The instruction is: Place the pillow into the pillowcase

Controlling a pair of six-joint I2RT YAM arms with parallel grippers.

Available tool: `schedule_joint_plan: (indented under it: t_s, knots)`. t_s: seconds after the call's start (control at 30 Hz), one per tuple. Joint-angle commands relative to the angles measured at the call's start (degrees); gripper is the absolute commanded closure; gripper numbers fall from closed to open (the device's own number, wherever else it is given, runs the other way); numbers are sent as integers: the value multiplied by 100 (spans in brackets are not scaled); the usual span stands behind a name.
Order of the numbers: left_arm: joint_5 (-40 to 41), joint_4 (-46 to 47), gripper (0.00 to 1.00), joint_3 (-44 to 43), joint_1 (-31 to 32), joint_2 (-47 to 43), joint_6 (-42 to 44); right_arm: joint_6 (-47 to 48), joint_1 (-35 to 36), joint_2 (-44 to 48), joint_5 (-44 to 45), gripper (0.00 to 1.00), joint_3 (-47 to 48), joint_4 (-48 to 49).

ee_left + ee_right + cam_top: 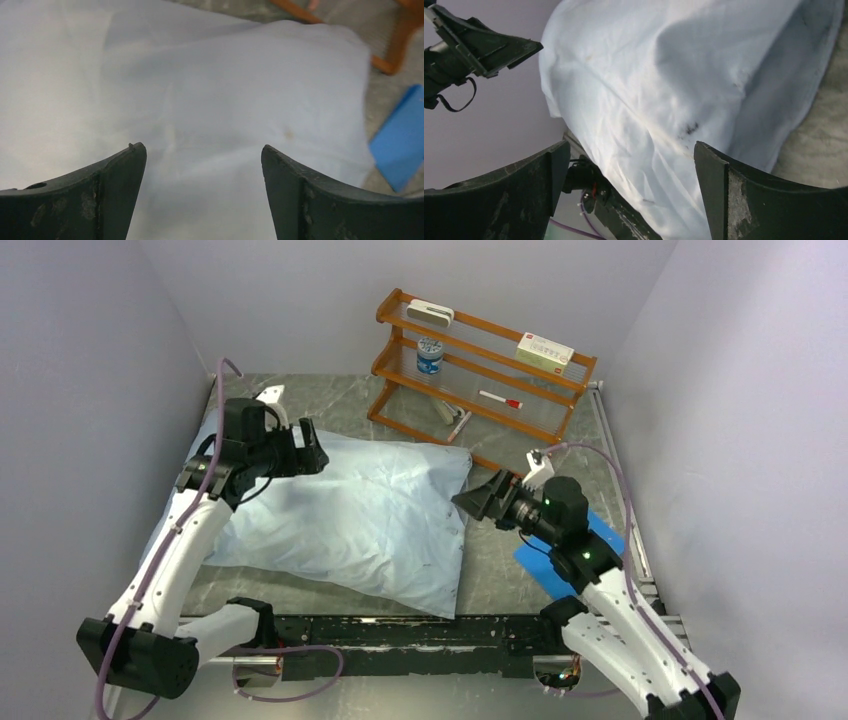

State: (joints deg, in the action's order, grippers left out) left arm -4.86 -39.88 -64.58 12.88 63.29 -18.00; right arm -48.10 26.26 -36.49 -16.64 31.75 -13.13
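The pillowcase [370, 520] lies flat on the grey marbled counter [500, 575], swollen and plump like a filled cushion, its pale blue cloth creased and marked by a few small dark specks near its right side. The pillow cannot be told apart from the cloth covering it, so how much of it is inside is unclear.

The left end effector [312, 455] hangs above the pillowcase near the middle of its far edge. Its jaws are spread wide with nothing between them, and in the left wrist view [204, 150] only the cloth shows below the gap.

The right end effector [470, 498] is just off the pillowcase's right edge, pointing toward it. Its jaws are also spread wide and grip nothing, and the right wrist view [631, 147] looks along the bulging cloth through the open gap.

A flat bright-blue sheet [533, 560] lies on the counter to the right of the pillowcase, partly hidden under the right arm.

Beyond the pillowcase's far-right corner stands a wooden rack [480, 370]. It holds a white box [545, 350], a small can [430, 355] and a red-capped marker [498, 399].
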Motion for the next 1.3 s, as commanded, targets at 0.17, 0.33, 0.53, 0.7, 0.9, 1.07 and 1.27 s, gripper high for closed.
schedule_joint_plan:
  t_s: [0.17, 0.33, 0.53, 0.7, 0.9, 1.07, 1.27]
  knots:
    - [-1122, 602, 9, 439, -38, -638, -100, 329, 634, -1660, -460, 0, 1041, 1670]
    - [-1095, 748, 10, 1215, -40, -637, -157, 510, 1630, -2653, -286, 0, 1392, 2250]
    - [-1616, 1273, 11, 2185, -38, -1006, -611, 602, 1920, -3894, -467, 0, 1429, 2715]
    - [-1230, 772, 10, 1923, -40, -1287, -401, 912, 1911, -4289, 77, 0, 1381, 1949]
    - [-1130, 116, 3, 1019, -32, -1549, -102, 1386, 1918, -3348, 846, 0, 1538, 938]
    - [-845, 208, 2, 465, -27, -2045, 212, 1781, 1918, -2357, 1470, 0, 1779, 76]
    - [-891, 22, 2, -474, 118, -1892, 336, 2096, 1913, -1610, 2545, 0, 2311, -1045]
